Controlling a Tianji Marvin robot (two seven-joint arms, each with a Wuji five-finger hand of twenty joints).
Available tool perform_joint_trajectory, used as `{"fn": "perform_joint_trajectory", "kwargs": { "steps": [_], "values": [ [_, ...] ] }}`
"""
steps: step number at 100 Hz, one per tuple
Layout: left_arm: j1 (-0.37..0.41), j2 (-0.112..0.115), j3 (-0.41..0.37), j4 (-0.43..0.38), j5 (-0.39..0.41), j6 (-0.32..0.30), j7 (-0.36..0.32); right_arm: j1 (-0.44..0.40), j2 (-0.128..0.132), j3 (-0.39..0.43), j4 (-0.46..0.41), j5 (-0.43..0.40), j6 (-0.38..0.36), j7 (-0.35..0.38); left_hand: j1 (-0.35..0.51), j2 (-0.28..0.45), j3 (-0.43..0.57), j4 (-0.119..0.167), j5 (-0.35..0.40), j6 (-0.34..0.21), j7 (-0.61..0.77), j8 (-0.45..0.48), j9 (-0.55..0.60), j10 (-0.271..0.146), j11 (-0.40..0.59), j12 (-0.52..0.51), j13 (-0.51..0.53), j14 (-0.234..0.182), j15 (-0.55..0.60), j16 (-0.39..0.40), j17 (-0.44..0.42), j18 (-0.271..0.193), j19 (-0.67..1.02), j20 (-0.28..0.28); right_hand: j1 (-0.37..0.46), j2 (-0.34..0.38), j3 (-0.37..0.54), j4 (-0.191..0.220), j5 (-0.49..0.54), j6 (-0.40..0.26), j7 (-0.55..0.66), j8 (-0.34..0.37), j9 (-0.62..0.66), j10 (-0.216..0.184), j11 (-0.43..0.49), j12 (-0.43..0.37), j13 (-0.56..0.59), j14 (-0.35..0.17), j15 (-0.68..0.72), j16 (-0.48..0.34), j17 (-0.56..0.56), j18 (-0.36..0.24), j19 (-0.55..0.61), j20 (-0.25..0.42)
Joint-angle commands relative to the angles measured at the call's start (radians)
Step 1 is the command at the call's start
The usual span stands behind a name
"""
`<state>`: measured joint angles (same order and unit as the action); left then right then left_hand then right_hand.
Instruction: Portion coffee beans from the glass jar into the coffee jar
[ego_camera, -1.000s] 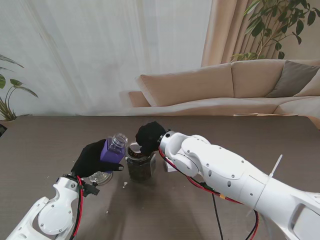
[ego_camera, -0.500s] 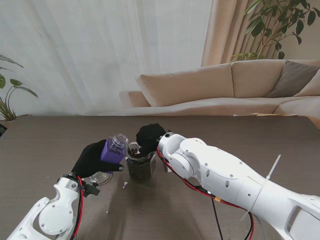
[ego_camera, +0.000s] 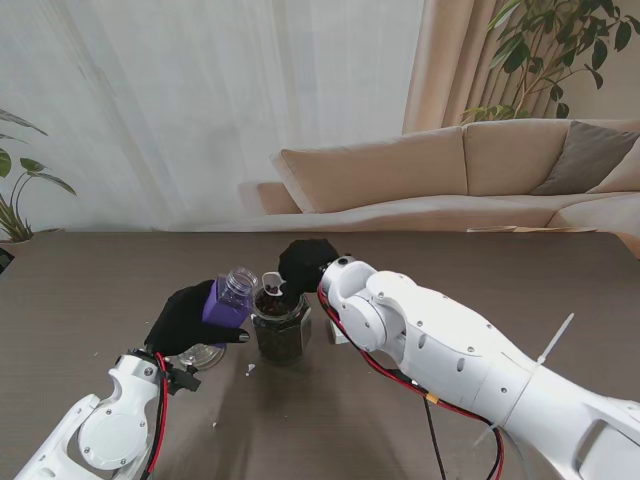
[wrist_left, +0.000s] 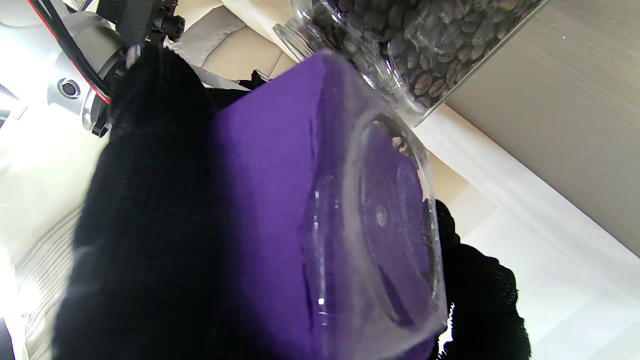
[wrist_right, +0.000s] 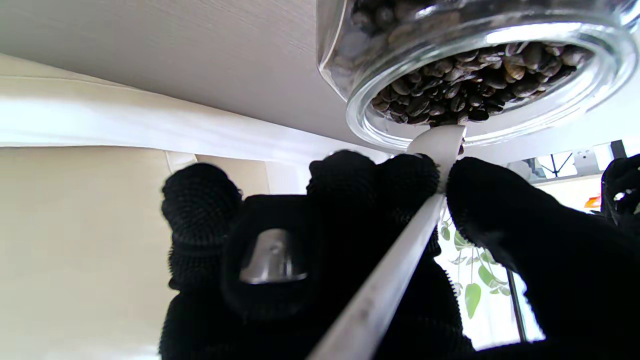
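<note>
A glass jar (ego_camera: 280, 331) full of dark coffee beans stands mid-table, its mouth open. My black-gloved right hand (ego_camera: 305, 265) hovers just behind it, shut on a white spoon (wrist_right: 400, 260) whose bowl is at the jar's mouth, above the beans. My left hand (ego_camera: 190, 315) holds a small clear coffee jar with a purple label (ego_camera: 228, 299), tilted with its open mouth toward the bean jar's rim. In the left wrist view the purple-labelled jar (wrist_left: 310, 215) fills the frame, with the bean jar (wrist_left: 415, 45) close beside it.
A round glass lid (ego_camera: 203, 354) lies on the table by my left hand. A white object (ego_camera: 340, 332) sits to the right of the bean jar, partly hidden by my right arm. Small white scraps (ego_camera: 250, 369) dot the brown table (ego_camera: 100, 290).
My right hand has shifted slightly right and raised the spoon to the bean jar's mouth. The left hand and its purple jar have barely moved.
</note>
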<state>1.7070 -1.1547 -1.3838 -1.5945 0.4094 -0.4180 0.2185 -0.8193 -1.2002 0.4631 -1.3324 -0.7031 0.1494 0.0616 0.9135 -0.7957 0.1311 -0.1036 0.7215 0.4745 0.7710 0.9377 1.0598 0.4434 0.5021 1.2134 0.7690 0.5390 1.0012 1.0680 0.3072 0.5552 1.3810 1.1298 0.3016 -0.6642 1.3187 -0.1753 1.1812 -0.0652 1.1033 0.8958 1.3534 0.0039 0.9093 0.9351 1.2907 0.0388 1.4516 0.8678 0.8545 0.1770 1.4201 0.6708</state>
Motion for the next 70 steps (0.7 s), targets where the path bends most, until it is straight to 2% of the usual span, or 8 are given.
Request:
{"fn": "perform_joint_trajectory", "kwargs": {
  "steps": [1,24,70],
  "values": [
    [0.003,-0.001,0.0,-0.005,0.0,0.009,-0.019,-0.011,0.008,0.013,-0.016,0.001,0.001,0.022,0.377,0.583,0.383,0.027,0.078,-0.124,0.144,0.064,0.074,-0.032,0.107,0.046,0.058,0.049,0.151,0.038,-0.046,-0.065,-0.012,0.014,-0.003,0.008,0.0,0.023,0.01,-0.014,0.026,0.005,0.014,0.02,0.009,0.002,0.027,-0.09,0.005,-0.004,0.088,-0.002,-0.002,-0.002],
    [0.002,0.0,0.003,0.006,-0.001,0.027,-0.024,-0.05,0.028,0.082,-0.066,0.014,0.0,0.042,0.377,0.582,0.383,0.027,0.078,-0.124,0.145,0.065,0.074,-0.032,0.107,0.045,0.057,0.049,0.151,0.038,-0.045,-0.065,-0.011,0.014,-0.002,0.007,0.0,0.022,0.011,-0.011,0.027,0.003,0.014,0.021,0.009,0.001,0.027,-0.087,0.006,-0.004,0.088,-0.002,-0.002,-0.001],
    [-0.015,-0.001,0.029,0.034,-0.009,0.054,-0.03,-0.133,0.071,0.234,-0.242,-0.023,-0.01,0.101,0.377,0.583,0.384,0.028,0.078,-0.122,0.144,0.064,0.073,-0.028,0.105,0.046,0.055,0.051,0.15,0.039,-0.049,-0.065,-0.012,0.014,0.001,0.006,-0.001,0.024,0.012,-0.006,0.028,0.0,0.015,0.026,0.008,0.001,0.027,-0.082,0.008,-0.003,0.086,0.005,0.002,0.001]
  ]
}}
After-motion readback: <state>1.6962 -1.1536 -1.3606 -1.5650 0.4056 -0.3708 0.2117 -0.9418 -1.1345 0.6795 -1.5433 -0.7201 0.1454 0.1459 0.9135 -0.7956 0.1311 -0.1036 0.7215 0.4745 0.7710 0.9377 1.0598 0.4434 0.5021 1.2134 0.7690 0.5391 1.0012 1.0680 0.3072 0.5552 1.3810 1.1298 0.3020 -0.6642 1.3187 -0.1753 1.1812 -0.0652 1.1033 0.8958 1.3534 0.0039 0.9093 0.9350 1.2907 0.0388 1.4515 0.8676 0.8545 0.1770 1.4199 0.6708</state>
